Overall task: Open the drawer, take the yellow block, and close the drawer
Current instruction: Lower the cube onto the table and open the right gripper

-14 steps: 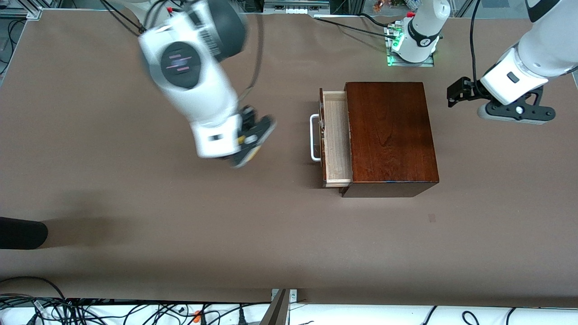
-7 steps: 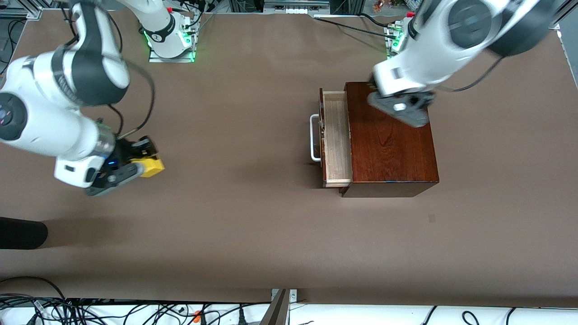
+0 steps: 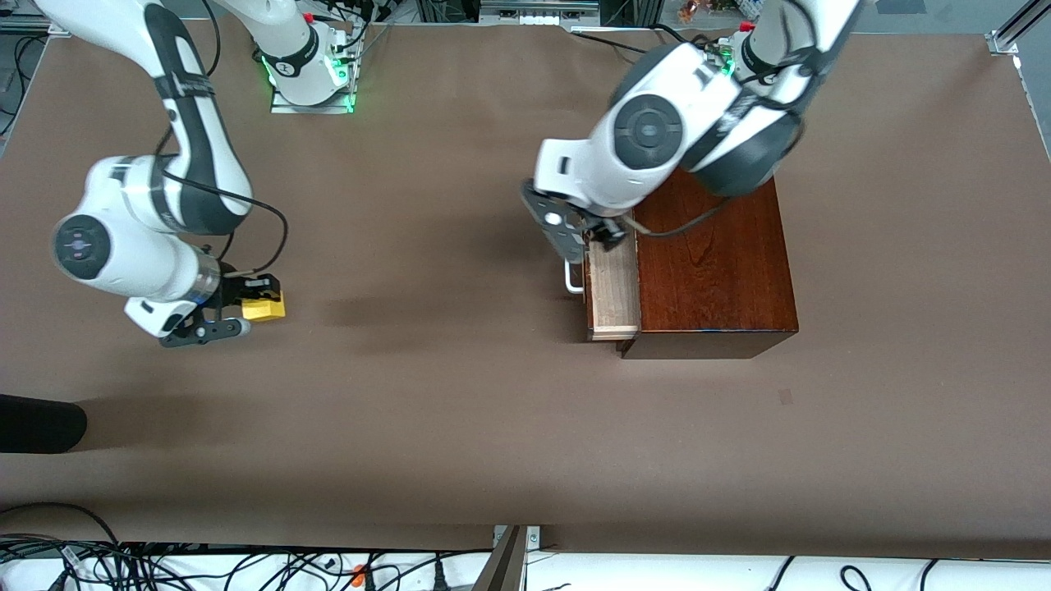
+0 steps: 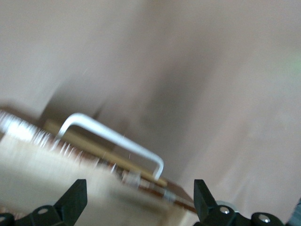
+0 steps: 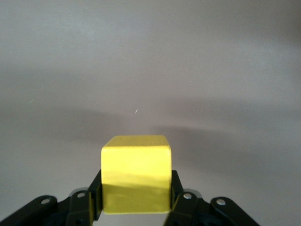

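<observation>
The dark reddish-brown wooden box (image 3: 714, 271) stands toward the left arm's end of the table. Its drawer (image 3: 614, 295) is pulled out, pale interior showing, with a white loop handle (image 3: 571, 283). My left gripper (image 3: 585, 238) is open over the drawer and its handle; the left wrist view shows the handle (image 4: 117, 139) and the pale drawer (image 4: 51, 179) between the spread fingers (image 4: 75, 200). My right gripper (image 3: 246, 308) is shut on the yellow block (image 3: 263, 307) low over the table at the right arm's end; the block (image 5: 136, 179) sits between its fingers (image 5: 181, 195).
Brown table surface (image 3: 427, 394) lies open between the two arms. A black rounded object (image 3: 37, 423) pokes in at the view's edge, nearer the camera than the right gripper. Cables lie along the table's near edge.
The right gripper carried the yellow block away from the box toward the right arm's end and lowered it. The left arm swung in from the table's end to over the open drawer.
</observation>
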